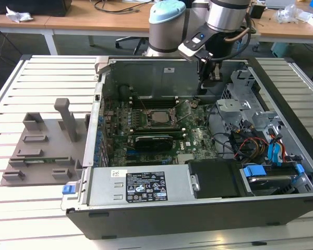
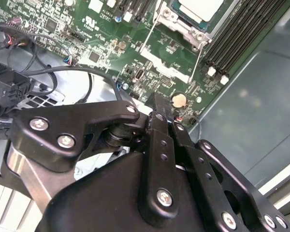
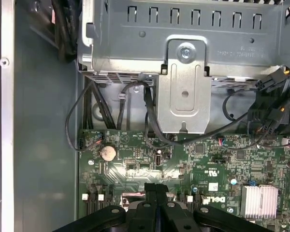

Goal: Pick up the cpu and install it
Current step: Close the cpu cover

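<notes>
The flat, silver-topped cpu (image 1: 157, 117) sat in its socket (image 2: 179, 23) on the green motherboard (image 1: 198, 141), at about eight o'clock from the pincer (image 1: 204, 89) in the exterior view. The arm reached steeply down into the open grey metal case (image 1: 161, 221) on the slatted desk (image 1: 41, 208). In both wrist views the black fingers (image 3: 150, 195) appeared pressed together, gripping nothing. A black printed label (image 1: 146, 186) covered part of the power supply (image 1: 101, 190).
</notes>
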Action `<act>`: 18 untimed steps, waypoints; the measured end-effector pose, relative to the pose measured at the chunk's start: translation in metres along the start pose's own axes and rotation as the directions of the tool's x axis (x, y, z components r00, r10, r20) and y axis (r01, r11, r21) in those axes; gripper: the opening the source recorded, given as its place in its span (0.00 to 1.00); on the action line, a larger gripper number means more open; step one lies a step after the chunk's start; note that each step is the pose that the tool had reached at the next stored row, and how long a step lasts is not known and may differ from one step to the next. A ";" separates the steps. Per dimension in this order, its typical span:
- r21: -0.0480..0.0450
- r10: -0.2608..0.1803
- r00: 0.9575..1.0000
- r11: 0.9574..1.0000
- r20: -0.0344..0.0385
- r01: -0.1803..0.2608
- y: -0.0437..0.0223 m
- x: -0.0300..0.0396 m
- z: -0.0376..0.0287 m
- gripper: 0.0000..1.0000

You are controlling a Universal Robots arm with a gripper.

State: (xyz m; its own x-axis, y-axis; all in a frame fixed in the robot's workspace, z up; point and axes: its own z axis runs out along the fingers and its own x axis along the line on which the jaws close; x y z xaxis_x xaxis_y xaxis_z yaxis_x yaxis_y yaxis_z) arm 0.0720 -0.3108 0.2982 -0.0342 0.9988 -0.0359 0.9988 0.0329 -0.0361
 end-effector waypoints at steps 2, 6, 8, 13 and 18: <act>0.000 0.000 1.000 1.000 0.000 0.000 0.0019 -0.0001 0.0000 0.11; 0.000 0.000 1.000 1.000 0.000 0.000 0.0058 -0.0002 -0.0002 0.11; 0.000 0.000 1.000 1.000 0.000 0.000 0.0077 -0.0003 -0.0003 0.11; 0.000 0.000 1.000 1.000 0.000 0.000 0.0123 -0.0004 -0.0005 0.11; 0.000 0.000 1.000 1.000 0.000 0.000 0.0209 -0.0006 0.0010 0.11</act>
State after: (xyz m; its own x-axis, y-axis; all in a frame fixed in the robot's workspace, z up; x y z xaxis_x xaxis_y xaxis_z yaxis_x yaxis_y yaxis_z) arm 0.0928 -0.3107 0.2965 -0.0344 0.9988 -0.0361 0.9988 0.0331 -0.0363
